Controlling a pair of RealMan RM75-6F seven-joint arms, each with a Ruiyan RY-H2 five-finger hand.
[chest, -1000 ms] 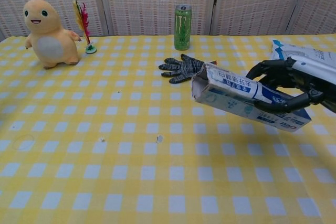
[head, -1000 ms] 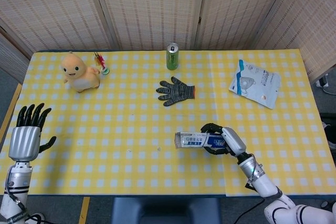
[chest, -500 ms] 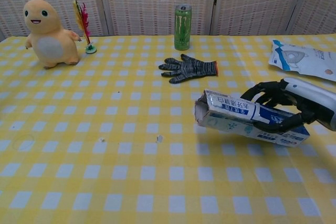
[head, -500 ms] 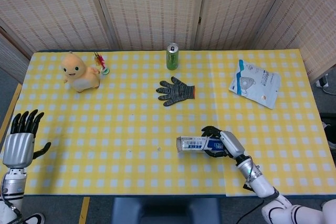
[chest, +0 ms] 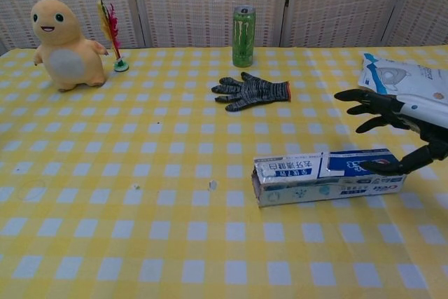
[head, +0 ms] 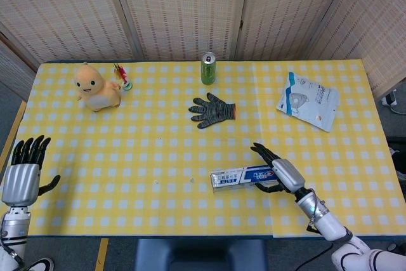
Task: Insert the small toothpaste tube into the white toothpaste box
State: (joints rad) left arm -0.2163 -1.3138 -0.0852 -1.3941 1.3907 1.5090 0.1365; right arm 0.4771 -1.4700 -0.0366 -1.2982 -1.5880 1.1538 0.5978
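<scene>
The white and blue toothpaste box (head: 241,176) (chest: 325,176) lies flat on the yellow checked table, its long side running left to right. No separate toothpaste tube shows in either view. My right hand (head: 279,171) (chest: 399,124) hovers at the box's right end with fingers spread and nothing in its grasp. Its thumb tip sits at the box's right end, touching or just above it. My left hand (head: 22,176) hangs open over the table's left edge, far from the box, and appears only in the head view.
A grey work glove (head: 212,110) (chest: 252,92) lies behind the box. A green can (head: 208,68) (chest: 243,26) stands at the back. An orange plush toy (head: 95,87) (chest: 66,47) and a feathered shuttlecock (chest: 112,33) are back left. A mask packet (head: 309,101) (chest: 406,78) lies back right.
The right hand lowered the box from the air onto the table and let go, spreading its fingers. The left hand sank lower over the table's left edge.
</scene>
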